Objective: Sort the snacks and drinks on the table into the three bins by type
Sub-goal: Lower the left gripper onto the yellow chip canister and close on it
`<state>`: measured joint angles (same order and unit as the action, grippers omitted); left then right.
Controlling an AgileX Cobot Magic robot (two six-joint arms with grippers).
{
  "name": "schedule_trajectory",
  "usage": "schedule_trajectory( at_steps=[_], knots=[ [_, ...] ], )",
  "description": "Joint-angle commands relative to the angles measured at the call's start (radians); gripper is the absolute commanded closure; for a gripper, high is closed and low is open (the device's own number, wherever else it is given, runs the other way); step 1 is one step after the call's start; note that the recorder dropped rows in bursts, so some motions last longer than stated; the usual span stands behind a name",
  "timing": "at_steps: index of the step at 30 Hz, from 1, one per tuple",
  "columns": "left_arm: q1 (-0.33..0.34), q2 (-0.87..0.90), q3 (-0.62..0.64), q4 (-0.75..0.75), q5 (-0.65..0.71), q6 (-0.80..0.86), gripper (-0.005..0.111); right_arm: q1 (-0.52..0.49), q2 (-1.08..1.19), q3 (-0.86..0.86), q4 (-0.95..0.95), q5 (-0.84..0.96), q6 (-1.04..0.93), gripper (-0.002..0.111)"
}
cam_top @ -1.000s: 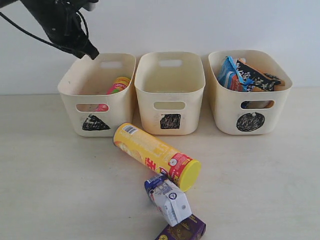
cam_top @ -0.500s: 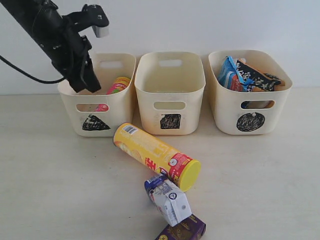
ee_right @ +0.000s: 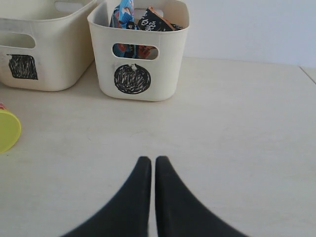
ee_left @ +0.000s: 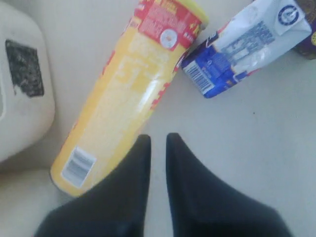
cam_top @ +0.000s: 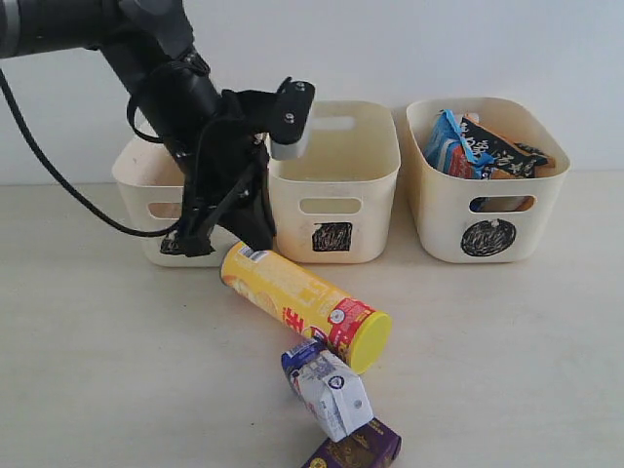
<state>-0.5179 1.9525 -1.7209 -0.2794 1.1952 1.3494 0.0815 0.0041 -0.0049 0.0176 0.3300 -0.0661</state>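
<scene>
Nearest us the dark purple carton (cam_top: 356,450) lies at the table's (cam_top: 88,370) front edge. The white-and-purple carton (cam_top: 330,388) sits just beside it at 11 o'clock, with the yellow tube (cam_top: 304,304) on its side beyond. Over the tube's 10 o'clock end hangs the left gripper (ee_left: 154,140), jaws nearly together and empty, before the triangle bin (cam_top: 136,180). The right gripper (ee_right: 149,163), jaws closed and empty, faces the circle bin (ee_right: 163,59).
</scene>
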Motion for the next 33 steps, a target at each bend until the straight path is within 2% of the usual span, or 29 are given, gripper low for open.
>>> schedule_trajectory(
  at_steps=[1,3,4,5,13,18,33],
  knots=[
    [-0.039,0.032,0.005,-0.039,0.005,0.144,0.065,-0.003,-0.004,0.005,-0.002,-0.005,0.000,0.108],
    [-0.043,0.051,0.005,-0.038,-0.010,0.196,0.041,-0.003,-0.004,0.005,-0.002,-0.005,0.000,0.108],
    [-0.044,0.059,0.005,-0.035,-0.032,0.196,0.033,-0.003,-0.004,0.005,-0.002,-0.005,0.000,0.108],
    [-0.044,0.070,0.005,-0.027,-0.047,0.196,0.030,-0.003,-0.004,0.005,-0.002,-0.005,0.000,0.108],
    [-0.044,0.134,0.005,0.029,-0.060,0.306,0.031,-0.003,-0.004,0.005,-0.002,-0.005,0.000,0.108],
    [-0.044,0.175,0.005,0.046,-0.183,0.330,0.031,-0.003,-0.004,0.005,-0.002,-0.005,0.000,0.108],
    [-0.044,0.290,0.005,0.093,-0.367,0.334,0.031,-0.003,-0.004,0.005,-0.002,-0.005,0.000,0.108]
  ],
)
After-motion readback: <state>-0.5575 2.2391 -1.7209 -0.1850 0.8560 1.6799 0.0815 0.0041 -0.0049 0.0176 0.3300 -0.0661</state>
